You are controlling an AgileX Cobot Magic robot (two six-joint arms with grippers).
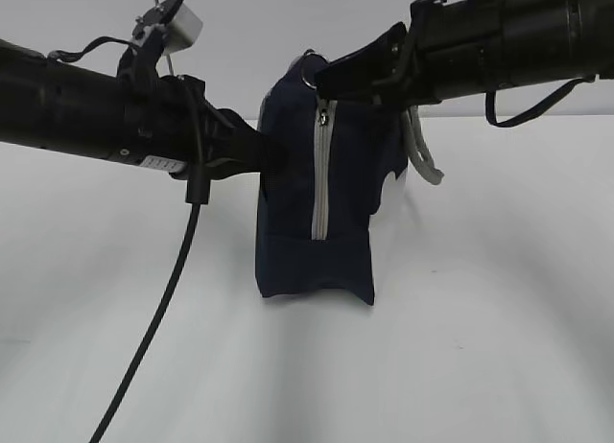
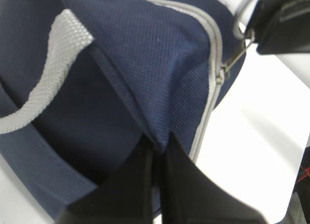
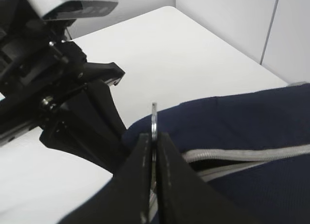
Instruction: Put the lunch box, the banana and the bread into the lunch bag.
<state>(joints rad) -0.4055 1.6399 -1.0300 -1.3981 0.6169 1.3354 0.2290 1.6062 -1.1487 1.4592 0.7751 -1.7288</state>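
Navy lunch bag (image 1: 312, 203) stands upright on the white tabletop (image 1: 480, 347). Left claw (image 2: 156, 151) pinches a fold of its fabric; right claw (image 3: 153, 151) clamps the metal zipper ring (image 3: 154, 118) on top.

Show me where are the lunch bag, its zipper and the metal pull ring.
lunch bag (image 1: 288, 242): exterior view, navy end panel.
zipper (image 1: 320, 184): exterior view, grey tape, mid-length.
pull ring (image 3: 154, 118): right wrist view, edge above the closed jaws.
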